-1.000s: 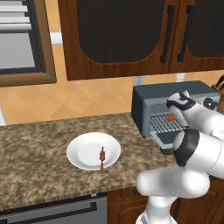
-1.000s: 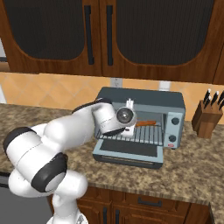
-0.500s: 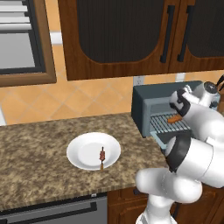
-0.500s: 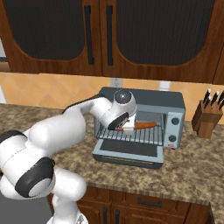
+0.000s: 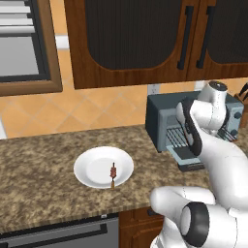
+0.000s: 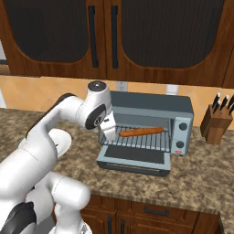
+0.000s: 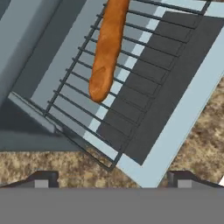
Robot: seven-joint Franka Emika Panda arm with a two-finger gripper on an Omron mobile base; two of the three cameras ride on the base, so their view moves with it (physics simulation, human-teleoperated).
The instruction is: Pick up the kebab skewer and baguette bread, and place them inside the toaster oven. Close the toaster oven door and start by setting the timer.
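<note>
- Arm (image 6: pixel 50 137): glossy white rounded shells, thick tubular links.
- Joints: dark grey-black rings between links; a black disc set in the lowest rounded segment.
- Wrist cap: a flat grey disc on top.
- Hand (image 7: pixel 112 180): two small dark finger tips with pale grey pads.

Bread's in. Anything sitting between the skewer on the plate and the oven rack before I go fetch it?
Nothing visible. The kebab skewer lies on the white plate; bare counter runs to the toaster oven, its door folded down, and rack space shows beside the baguette.

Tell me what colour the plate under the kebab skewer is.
White. The plate shows best in the left base view, with the kebab skewer lying on it.
</note>
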